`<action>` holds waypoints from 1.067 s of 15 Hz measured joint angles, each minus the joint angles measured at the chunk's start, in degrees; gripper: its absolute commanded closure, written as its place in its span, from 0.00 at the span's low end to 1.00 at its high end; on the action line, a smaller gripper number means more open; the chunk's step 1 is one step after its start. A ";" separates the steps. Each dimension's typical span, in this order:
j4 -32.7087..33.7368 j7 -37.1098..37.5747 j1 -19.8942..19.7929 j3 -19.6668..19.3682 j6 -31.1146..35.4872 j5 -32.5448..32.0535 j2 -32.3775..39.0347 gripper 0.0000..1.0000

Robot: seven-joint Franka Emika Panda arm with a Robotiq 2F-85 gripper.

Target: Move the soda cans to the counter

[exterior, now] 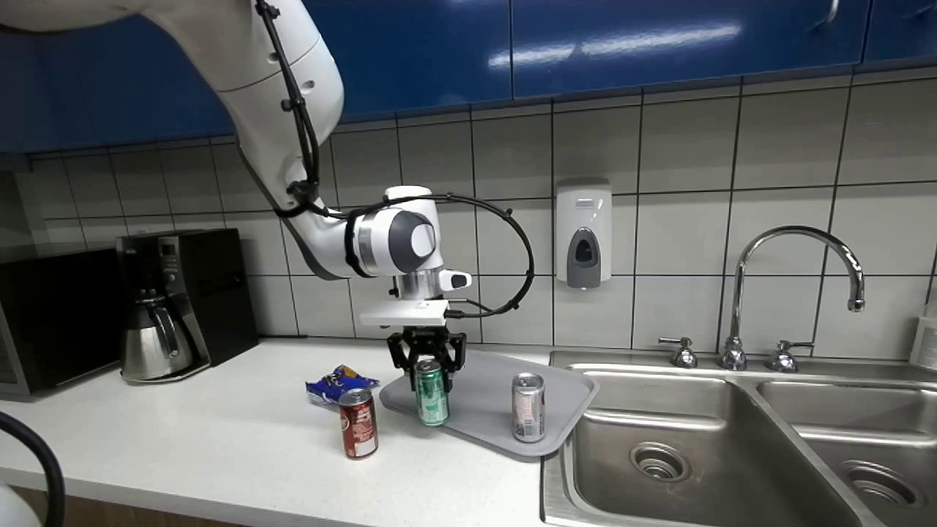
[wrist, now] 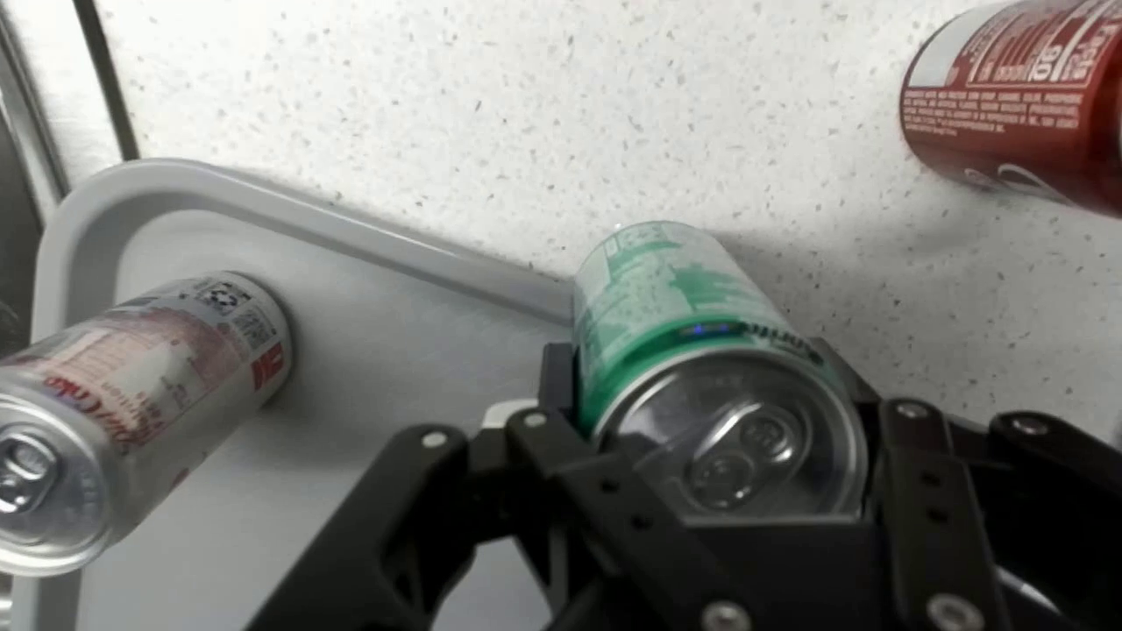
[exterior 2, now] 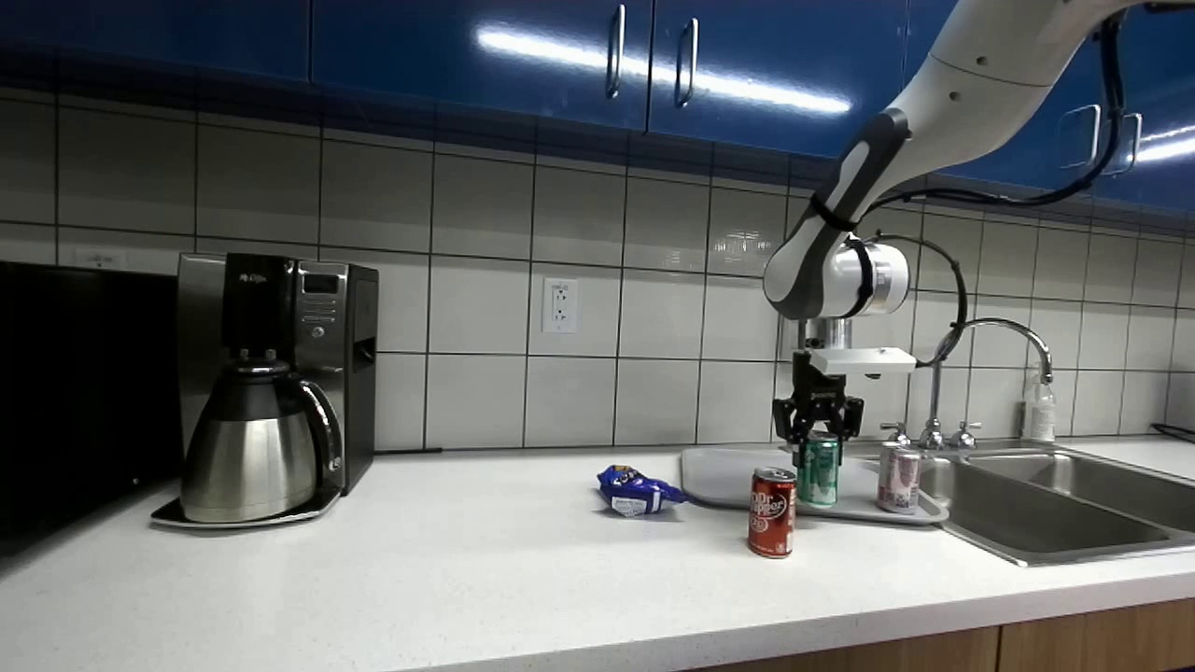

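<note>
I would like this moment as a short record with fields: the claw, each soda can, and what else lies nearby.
Claw: closed on the green soda can
Green soda can: at the edge of the grey tray; whether lifted clear, not certain
Dr Pepper can: upright on the white countertop
Diet Coke can: upright on the tray
Blue packet: lying on the countertop
Cans standing free on the countertop: one, the Dr Pepper

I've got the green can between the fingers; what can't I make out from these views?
Green can: its underside is hidden by its own body in all views, so contact with the tray is unclear.
Part of the tray behind the fingers: hidden by them in the wrist view.
Red can: its lid is cut off by the wrist view's right edge.
Blue packet: fine print too small in both exterior views.
</note>
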 measured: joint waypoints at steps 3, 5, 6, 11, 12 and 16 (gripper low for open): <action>-0.87 -1.55 0.00 0.47 0.00 0.00 -0.29 0.62; -1.25 -2.53 0.00 0.68 0.00 0.00 -0.30 0.62; -1.46 -2.98 0.00 0.79 0.00 0.00 -0.30 0.62; -2.33 -4.18 0.00 1.29 0.00 0.00 -0.30 0.62; -2.51 -4.39 0.00 1.31 0.00 0.00 -0.30 0.62; -3.27 -4.72 0.00 1.36 0.00 -0.04 -0.28 0.62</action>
